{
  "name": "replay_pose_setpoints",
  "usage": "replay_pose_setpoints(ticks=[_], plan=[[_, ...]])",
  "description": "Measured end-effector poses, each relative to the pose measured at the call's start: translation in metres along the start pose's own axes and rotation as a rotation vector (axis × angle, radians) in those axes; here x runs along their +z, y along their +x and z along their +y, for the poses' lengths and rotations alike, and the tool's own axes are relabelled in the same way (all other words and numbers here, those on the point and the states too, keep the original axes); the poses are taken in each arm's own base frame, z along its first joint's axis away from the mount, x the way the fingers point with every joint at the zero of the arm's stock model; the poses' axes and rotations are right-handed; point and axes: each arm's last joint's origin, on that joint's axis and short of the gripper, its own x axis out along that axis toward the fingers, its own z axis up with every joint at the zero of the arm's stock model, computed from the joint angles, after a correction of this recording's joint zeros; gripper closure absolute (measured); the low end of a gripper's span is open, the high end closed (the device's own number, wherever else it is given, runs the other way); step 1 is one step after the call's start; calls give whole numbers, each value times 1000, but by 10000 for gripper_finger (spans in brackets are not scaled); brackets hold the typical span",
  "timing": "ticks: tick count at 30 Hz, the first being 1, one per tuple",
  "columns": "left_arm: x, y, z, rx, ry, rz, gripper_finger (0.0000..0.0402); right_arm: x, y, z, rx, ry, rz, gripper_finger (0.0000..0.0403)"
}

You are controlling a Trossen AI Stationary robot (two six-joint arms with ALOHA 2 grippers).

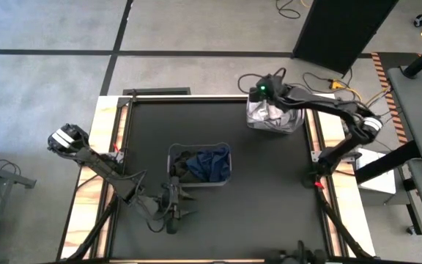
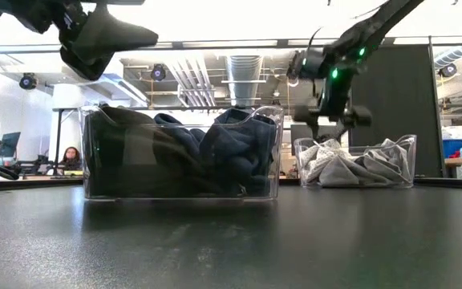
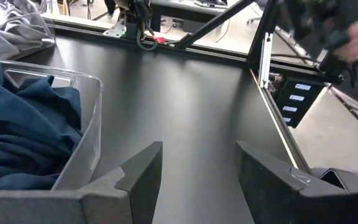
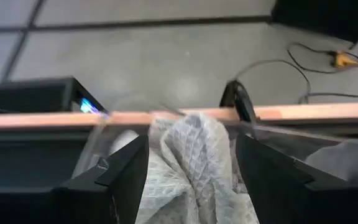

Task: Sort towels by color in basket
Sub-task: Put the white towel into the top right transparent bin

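Note:
A clear bin [image 1: 170, 155] at the table's middle holds navy blue towels [image 1: 212, 163] and a black one [image 1: 183, 169]; the navy cloth [image 3: 23, 137] fills it in the left wrist view. A second clear bin [image 1: 296, 126] at the far right holds light grey towels [image 2: 351, 167]. My right gripper [image 4: 191, 143] hovers open over that bin, its fingers standing either side of a raised hump of grey towel [image 4: 191, 162]. My left gripper [image 3: 197, 149] is open, raised above bare table just near of the middle bin.
The black tabletop [image 1: 269, 198] is bare around both bins. Wooden side rails [image 1: 108, 125] and metal frame struts [image 3: 263, 56] border it. Cables [image 1: 328, 81] lie on the floor beyond the far right corner. A person [image 2: 70, 156] sits far off in the room behind.

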Motion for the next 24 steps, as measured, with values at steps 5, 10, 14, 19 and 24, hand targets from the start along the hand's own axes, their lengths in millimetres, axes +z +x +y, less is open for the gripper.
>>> replay_pose_setpoints(ticks=[5,10,14,19,24], plan=[[12,-7,0,-19,-72,-32,217,-25,43,2,-72,-60,143,181],[40,-29,1,-153,-135,-60,217,-50,78,0,-112,-69,260,183],[59,-52,8,-183,-114,-78,217,-51,77,-3,-113,-97,285,183],[71,-75,22,-181,-87,-109,217,-31,42,-6,-45,-95,232,184],[76,-86,30,-152,-86,-160,217,-11,-3,-14,52,-94,129,184]])
